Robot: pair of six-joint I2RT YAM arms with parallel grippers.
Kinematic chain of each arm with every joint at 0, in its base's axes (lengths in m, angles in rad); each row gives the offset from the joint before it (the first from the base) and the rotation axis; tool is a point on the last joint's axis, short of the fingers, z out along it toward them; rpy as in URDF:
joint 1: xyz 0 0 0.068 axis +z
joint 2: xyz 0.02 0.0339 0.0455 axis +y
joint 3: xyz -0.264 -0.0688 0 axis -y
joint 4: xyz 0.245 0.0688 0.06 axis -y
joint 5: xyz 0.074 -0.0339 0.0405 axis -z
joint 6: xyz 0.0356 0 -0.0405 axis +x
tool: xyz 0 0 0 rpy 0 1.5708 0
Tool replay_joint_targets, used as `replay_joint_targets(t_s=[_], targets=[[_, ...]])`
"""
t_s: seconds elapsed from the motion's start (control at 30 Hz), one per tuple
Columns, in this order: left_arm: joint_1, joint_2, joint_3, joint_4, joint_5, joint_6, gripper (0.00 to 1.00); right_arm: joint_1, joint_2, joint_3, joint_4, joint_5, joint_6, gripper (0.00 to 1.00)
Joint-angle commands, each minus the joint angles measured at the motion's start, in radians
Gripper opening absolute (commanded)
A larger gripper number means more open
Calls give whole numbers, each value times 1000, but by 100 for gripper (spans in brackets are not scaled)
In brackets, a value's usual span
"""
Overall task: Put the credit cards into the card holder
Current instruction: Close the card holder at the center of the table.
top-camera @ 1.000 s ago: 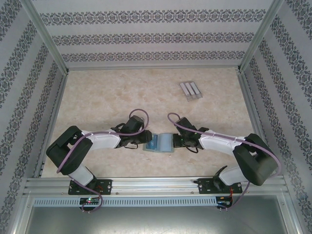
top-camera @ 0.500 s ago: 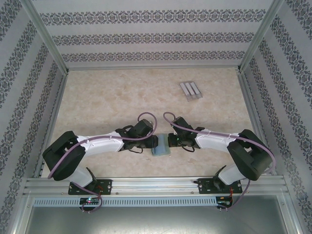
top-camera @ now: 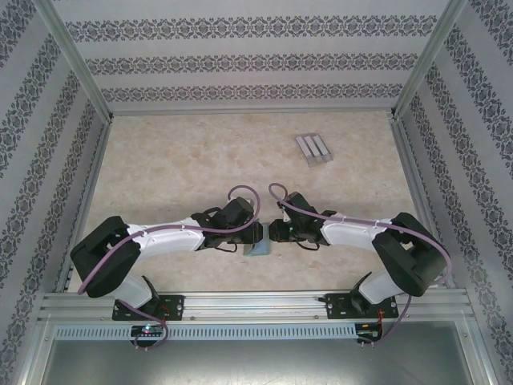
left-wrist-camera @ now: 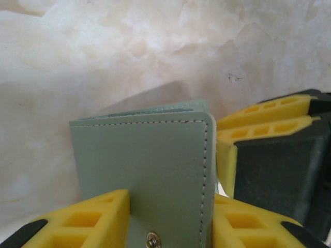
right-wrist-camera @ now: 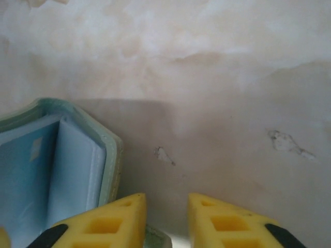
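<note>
both arms (top-camera: 172, 235) reach inward, low; left gripper (left-wrist-camera: 170, 222) clamps the card holder (left-wrist-camera: 145, 155), right gripper (right-wrist-camera: 166, 217) slightly parted, holding nothing

From above, the card holder (top-camera: 261, 249), near the table's (top-camera: 176, 160) near edge, is mostly covered by the left arm (top-camera: 168, 234) and right arm (top-camera: 353, 233). The right wrist view crops it on the left, and its blue inside could be card or pocket.

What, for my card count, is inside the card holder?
Between the half-folded covers of the card holder, blue surfaces show, one with a small pale square, likely a card. The covers hide the rest, so no count is possible.
</note>
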Motion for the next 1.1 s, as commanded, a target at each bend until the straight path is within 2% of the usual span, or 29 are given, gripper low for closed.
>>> replay_joint_targets(t_s=[0.0, 0.23, 0.37, 0.43, 0.47, 0.53, 0.7, 0.8, 0.93, 1.07], targets=[[-27, 11, -10, 34, -39, -27, 39, -15, -64, -28, 6, -15, 13, 31], [-35, 4, -12, 25, -62, -42, 39, -38, -189, -72, -15, -6, 21, 34], [-43, 3, -12, 32, -70, -49, 39, -43, -225, -95, -16, -29, 22, 25], [-44, 9, -3, 25, -68, -53, 39, -45, -225, -104, -19, -35, 24, 24], [-45, 14, 1, 25, -64, -56, 39, -44, -222, -107, -19, -40, 33, 26], [-49, 20, 3, 41, -52, -59, 38, -41, -220, -108, -19, -61, 49, 41], [-54, 29, 7, 40, -58, -81, 31, -8, -235, -98, -16, -35, 97, 48], [-54, 16, 0, 22, -83, -92, 29, 27, -200, -81, -11, 6, 101, 61], [-54, -9, -15, 2, -113, -104, 28, 85, -126, -60, 6, 59, 103, 62], [-54, -30, -34, 5, -131, -109, 28, 124, -79, -53, -2, 171, 97, 62]])
